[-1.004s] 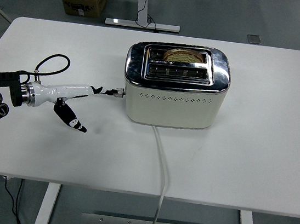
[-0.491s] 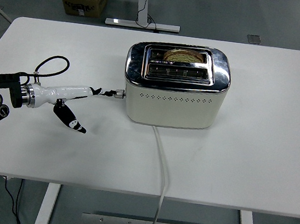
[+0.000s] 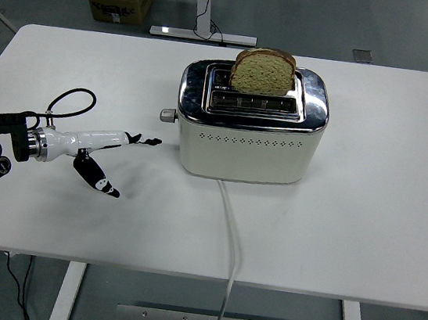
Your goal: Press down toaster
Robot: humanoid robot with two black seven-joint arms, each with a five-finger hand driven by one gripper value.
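The toaster's side lever, which a second ago sat low against the tips of the left hand's fingers, has sprung up and now stands above and just beyond those fingers, clear of them. The bread slice, sunk in the slot before, now stands raised out of it. The fingers have drawn back slightly from the toaster's side.
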